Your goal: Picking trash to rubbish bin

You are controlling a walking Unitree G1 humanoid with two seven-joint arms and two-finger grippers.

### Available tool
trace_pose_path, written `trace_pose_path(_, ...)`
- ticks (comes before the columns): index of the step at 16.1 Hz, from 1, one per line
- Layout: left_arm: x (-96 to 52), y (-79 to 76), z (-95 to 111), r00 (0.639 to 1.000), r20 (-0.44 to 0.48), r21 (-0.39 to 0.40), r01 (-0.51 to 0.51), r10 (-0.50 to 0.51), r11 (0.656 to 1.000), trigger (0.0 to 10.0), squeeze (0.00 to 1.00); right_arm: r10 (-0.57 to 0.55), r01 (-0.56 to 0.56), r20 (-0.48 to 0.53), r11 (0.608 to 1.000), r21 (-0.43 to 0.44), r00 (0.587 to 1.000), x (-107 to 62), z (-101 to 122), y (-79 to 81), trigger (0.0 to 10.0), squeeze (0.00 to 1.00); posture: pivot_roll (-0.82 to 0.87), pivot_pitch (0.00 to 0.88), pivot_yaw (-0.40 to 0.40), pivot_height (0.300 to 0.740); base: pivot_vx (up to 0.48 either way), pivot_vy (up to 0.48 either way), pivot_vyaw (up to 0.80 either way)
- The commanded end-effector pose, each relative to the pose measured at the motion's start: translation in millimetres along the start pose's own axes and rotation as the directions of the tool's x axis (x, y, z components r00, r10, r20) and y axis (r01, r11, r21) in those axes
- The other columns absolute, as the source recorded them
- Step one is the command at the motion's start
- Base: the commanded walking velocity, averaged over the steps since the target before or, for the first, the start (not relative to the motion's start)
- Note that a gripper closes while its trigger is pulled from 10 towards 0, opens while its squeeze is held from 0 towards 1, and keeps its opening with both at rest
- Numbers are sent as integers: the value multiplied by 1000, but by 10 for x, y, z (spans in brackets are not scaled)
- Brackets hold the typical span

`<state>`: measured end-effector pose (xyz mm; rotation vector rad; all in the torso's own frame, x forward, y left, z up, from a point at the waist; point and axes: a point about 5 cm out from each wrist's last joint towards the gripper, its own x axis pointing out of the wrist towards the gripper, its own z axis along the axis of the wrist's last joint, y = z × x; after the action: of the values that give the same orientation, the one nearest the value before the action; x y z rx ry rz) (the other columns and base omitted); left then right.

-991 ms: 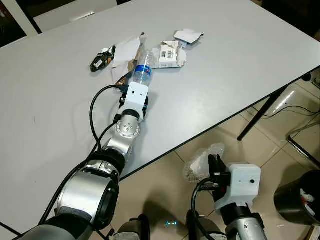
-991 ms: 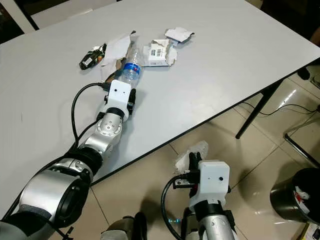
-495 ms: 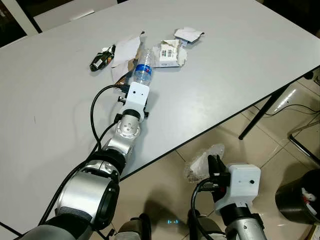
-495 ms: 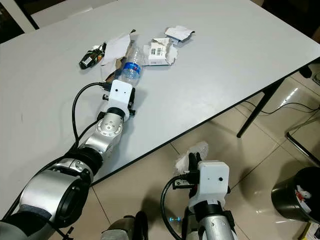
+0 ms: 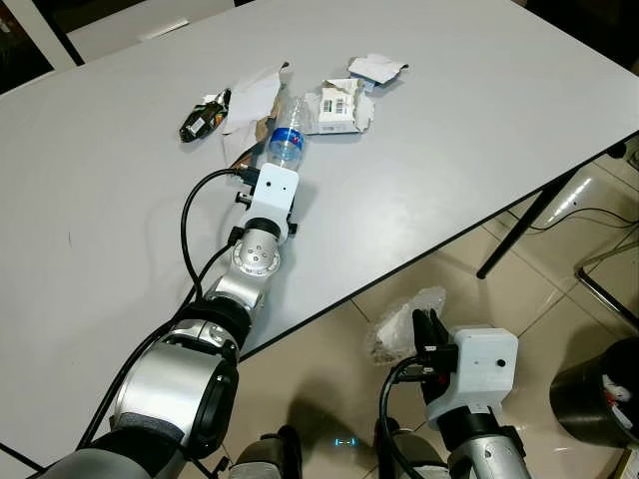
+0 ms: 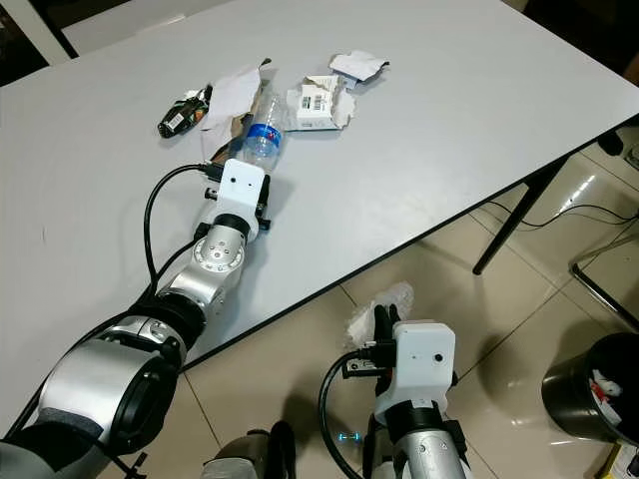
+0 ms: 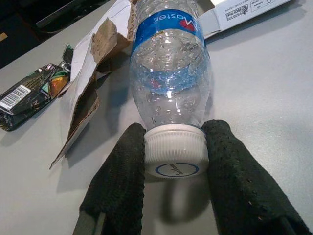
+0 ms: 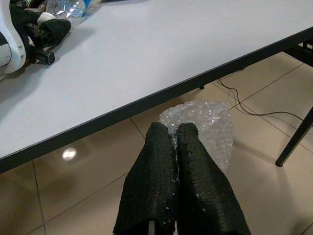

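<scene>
Dark snack wrapper (image 5: 204,116) lies at the far left of the litter on the white surface (image 5: 449,130), torn cardboard scrap (image 5: 250,105) just beside it. Next along, the plastic bottle (image 5: 286,137) lies on its side, long axis running straight away from the left claw (image 7: 173,161), cap end toward the claw. Both fingers (image 7: 120,181) touch the white cap, one on each side: claw closed around the cap, bottle body resting on the surface. Left arm is plainly the nearer one to the pile. A small printed box (image 5: 337,107) and a crumpled paper (image 5: 375,68) sit just right of the bottle.

Right claw (image 8: 174,142), below the surface edge and over the tiled floor, is pinched tight on a wad of bubble wrap (image 8: 205,125).

Far right, on the floor, the black bin (image 6: 597,389), some white scraps inside; well apart from both claws.
</scene>
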<state>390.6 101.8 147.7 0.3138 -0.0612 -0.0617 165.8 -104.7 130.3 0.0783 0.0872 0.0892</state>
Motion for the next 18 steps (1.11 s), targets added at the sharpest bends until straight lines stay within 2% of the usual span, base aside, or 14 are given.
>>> trace_pose_path(1,-35,10,-109,999,-43,10,3,-3,1000,0,0,3,-3,10,1000,5,1000,-27,37,17,10000,0,-99,251,101,740,0,0,0)
trace_pose_path(5,-15,31,-69,1000,-31,-10,-3,2,1000,0,0,2,-2,11,1000,5,1000,-12,38,18,10000,0,-96,249,102,740,0,0,0)
trace_pose_path(8,46,95,82,1000,27,-52,-1,2,999,0,0,0,0,13,1000,2,1000,-5,38,6,10000,0,-93,242,101,740,0,0,0)
trace_pose_path(9,73,128,162,998,62,-72,8,-3,997,2431,0,-1,1,15,1000,0,1000,-1,38,-6,10000,0,-87,237,99,740,0,0,0)
trace_pose_path(10,93,167,238,995,98,-86,5,3,996,2235,0,2,-2,18,1000,-4,1000,6,42,-14,10000,0,-82,232,98,740,0,0,0)
trace_pose_path(14,100,268,314,987,157,-102,-1,17,995,2157,0,12,-12,26,1000,-15,1000,44,50,-36,10000,0,-65,220,96,740,0,0,0)
trace_pose_path(15,96,303,323,985,171,-105,-2,20,995,2745,0,12,-11,28,1000,-17,1000,50,50,-44,10000,0,-58,215,95,740,0,0,0)
trace_pose_path(16,83,339,333,981,195,-97,0,19,995,5137,0,11,-10,30,1000,-20,999,66,48,-69,10000,0,-48,208,92,740,0,0,0)
trace_pose_path(17,74,343,336,978,207,-91,4,14,996,5725,0,10,-10,31,1000,-22,999,79,46,-88,10000,0,-38,202,89,740,0,0,0)
trace_pose_path(18,61,357,329,976,216,-84,6,12,996,9804,0,11,-10,36,1000,-27,999,94,51,-99,10000,0,-31,196,88,740,0,0,0)
